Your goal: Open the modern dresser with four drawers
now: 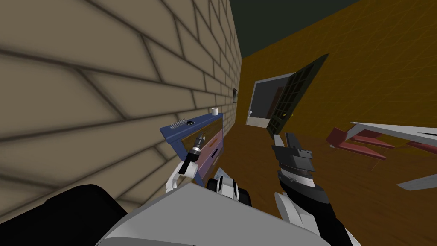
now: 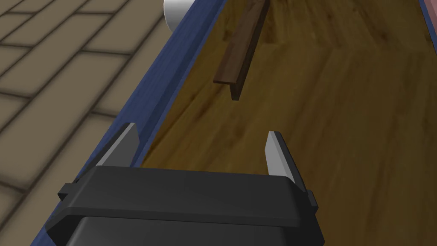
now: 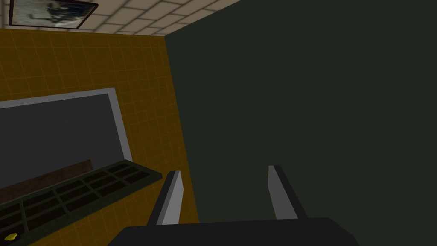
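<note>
Dresser (image 1: pixel 202 119): blue frame, standing against the tan brick wall (image 1: pixel 85 85), ahead and to my left. Its top front (image 2: pixel 320 128) is brown wood grain, and the fronts below (image 1: pixel 213 147) are pale pink to lilac. Whether any drawer stands out from the frame, I cannot tell.

On the dresser's top: a white cup (image 1: pixel 214 111) at the far end, and nearer me a comb-like thing (image 1: pixel 179 124) with a small dark item (image 1: pixel 190 123) beside it.

Left gripper (image 1: pixel 199 137) reaches out to the dresser's upper front. In the left wrist view this gripper (image 2: pixel 200 149) is spread wide and holds nothing. One finger (image 2: pixel 123 145) lies over the blue frame edge (image 2: pixel 170 85), the other over the wood front. The handle (image 2: pixel 241 51), a dark brown bar standing off the wood, lies ahead of the fingertips, apart from both and not between them. The cup (image 2: pixel 176 13) shows past the frame edge, beyond the handle.

Right gripper (image 1: pixel 285 139) is held up in front of me to the right, well apart from the dresser. In its wrist view the right gripper (image 3: pixel 226 194) is also spread wide, with nothing between the fingers.
</note>
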You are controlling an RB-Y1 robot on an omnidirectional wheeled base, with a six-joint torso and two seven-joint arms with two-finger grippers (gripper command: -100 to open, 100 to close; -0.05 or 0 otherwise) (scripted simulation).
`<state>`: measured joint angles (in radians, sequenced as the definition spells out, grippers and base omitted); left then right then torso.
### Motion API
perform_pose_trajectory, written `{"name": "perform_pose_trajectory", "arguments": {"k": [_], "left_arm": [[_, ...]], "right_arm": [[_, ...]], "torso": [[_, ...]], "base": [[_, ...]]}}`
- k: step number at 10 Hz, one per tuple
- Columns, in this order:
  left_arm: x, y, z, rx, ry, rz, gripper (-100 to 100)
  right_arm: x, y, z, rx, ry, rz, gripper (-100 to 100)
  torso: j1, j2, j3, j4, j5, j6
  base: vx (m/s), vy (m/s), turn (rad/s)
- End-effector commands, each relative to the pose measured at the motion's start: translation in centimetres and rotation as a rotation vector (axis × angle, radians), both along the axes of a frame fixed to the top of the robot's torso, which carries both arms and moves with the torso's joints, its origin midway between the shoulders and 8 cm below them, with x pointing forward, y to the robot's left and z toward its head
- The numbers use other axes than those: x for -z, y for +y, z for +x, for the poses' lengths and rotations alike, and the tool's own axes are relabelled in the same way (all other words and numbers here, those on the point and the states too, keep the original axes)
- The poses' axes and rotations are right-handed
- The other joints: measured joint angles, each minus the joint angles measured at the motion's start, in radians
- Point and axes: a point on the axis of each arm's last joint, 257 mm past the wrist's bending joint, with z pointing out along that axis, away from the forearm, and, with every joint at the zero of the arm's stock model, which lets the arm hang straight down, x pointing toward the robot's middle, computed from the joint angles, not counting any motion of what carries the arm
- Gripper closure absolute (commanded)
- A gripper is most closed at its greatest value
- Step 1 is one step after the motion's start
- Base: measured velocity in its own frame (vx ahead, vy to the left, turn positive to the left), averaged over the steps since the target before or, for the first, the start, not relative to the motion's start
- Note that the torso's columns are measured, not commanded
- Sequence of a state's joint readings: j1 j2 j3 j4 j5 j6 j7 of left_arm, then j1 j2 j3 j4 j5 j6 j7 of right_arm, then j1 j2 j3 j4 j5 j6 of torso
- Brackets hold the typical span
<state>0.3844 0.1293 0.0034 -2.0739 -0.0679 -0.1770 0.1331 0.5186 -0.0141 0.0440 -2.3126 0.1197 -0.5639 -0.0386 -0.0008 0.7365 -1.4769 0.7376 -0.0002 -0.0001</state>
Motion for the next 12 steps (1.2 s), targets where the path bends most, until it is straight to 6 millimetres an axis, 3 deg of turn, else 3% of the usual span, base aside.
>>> {"name": "perform_pose_trajectory", "arguments": {"k": [1, 5, 12], "left_arm": [[2.0, 0.0, 0.8, -0.02, 0.047, -0.054, -100], [2.6, -0.3, 1.1, -0.034, 0.058, -0.099, -100], [2.3, -0.7, 7.0, -0.019, 0.066, -0.099, -100]], "right_arm": [[0.0, 0.0, 0.0, 0.0, 0.0, 0.0, 0], [0.0, 0.0, 0.0, 0.0, 0.0, 0.0, 0], [0.0, 0.0, 0.0, 0.0, 0.0, 0.0, 0]], "torso": [[0.0, 0.001, 0.0, 0.0, 0.0, 0.0], [0.002, 0.003, 0.002, 0.001, 0.0, 0.0], [0.001, 0.001, 0.001, 0.0, 0.0, 0.0]], "base": [[0.063, -0.039, -0.018], [0.021, -0.013, -0.011], [-0.046, -0.004, 0.025]]}}
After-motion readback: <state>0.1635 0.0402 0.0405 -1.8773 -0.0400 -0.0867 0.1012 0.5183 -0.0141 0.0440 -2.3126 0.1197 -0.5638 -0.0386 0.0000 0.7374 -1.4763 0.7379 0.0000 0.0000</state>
